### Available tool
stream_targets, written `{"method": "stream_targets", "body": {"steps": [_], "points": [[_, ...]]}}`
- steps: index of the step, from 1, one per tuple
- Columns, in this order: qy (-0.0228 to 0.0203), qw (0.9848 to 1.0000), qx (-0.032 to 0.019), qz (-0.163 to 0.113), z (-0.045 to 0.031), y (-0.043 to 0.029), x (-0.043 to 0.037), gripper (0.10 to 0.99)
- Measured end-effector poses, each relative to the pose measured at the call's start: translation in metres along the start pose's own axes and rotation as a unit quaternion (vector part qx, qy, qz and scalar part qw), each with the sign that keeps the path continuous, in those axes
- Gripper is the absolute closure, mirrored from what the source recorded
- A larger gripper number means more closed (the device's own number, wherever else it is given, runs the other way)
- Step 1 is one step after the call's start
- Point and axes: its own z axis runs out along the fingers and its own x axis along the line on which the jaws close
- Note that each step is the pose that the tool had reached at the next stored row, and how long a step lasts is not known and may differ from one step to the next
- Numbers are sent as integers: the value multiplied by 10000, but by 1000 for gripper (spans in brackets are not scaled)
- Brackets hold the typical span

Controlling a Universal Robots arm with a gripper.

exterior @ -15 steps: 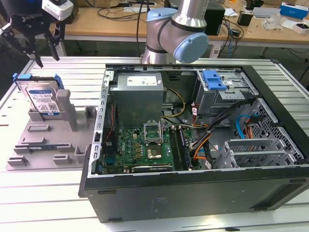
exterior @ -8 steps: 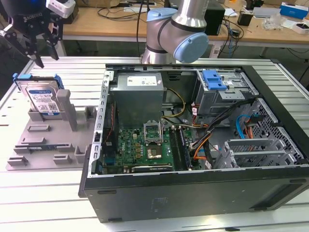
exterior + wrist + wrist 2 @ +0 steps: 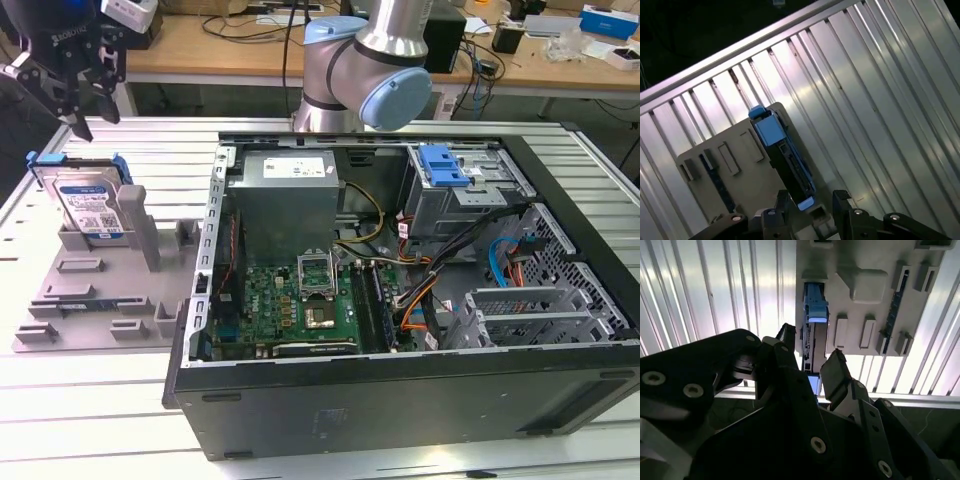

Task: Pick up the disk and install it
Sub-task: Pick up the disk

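Note:
The disk (image 3: 88,205) stands on edge in a grey holder (image 3: 100,290) at the exterior view's left, silver with a white-and-blue label and a blue frame. My gripper (image 3: 92,108) hangs just above it, open, its black fingers spread and nothing between them. In both wrist views the disk (image 3: 814,310) (image 3: 782,155) is seen edge-on, running lengthways in the holder (image 3: 865,285) (image 3: 740,175). The fingertips of the gripper (image 3: 811,345) (image 3: 811,200) sit on either side of the disk's line, apart from it.
An open computer case (image 3: 400,400) lies at the exterior view's right, with a grey power-supply box (image 3: 285,195), a motherboard (image 3: 290,300) and a drive bay with a blue clip (image 3: 445,165). The ribbed metal table (image 3: 100,420) surrounds both. The arm (image 3: 370,70) rises behind the case.

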Motion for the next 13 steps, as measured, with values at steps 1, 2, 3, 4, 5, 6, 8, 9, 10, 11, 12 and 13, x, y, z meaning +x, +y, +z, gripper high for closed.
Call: {"method": "stream_targets", "body": {"steps": [1, 2, 3, 4, 5, 6, 8, 9, 10, 11, 12, 13], "points": [[5, 9999, -2, -124, 1, 0, 0, 604], [10, 9998, -4, -217, 1, 0, 0, 604], [16, 9995, -5, -312, 1, 0, 0, 604], [20, 9992, -5, -398, 2, 0, 0, 604], [26, 9988, -6, -491, 2, 0, 0, 604], [33, 9983, -7, -580, 2, 0, 0, 604], [71, 9973, 5, -730, 2, 1, -1, 604], [112, 9965, 22, -827, 2, 0, 0, 604], [139, 9960, 32, -886, 2, 0, 0, 604], [185, 9947, 60, -1011, 3, 1, 0, 604], [217, 9935, 94, -1109, 3, 1, 1, 604], [227, 9922, 146, -1214, 6, 0, -1, 604]]}}
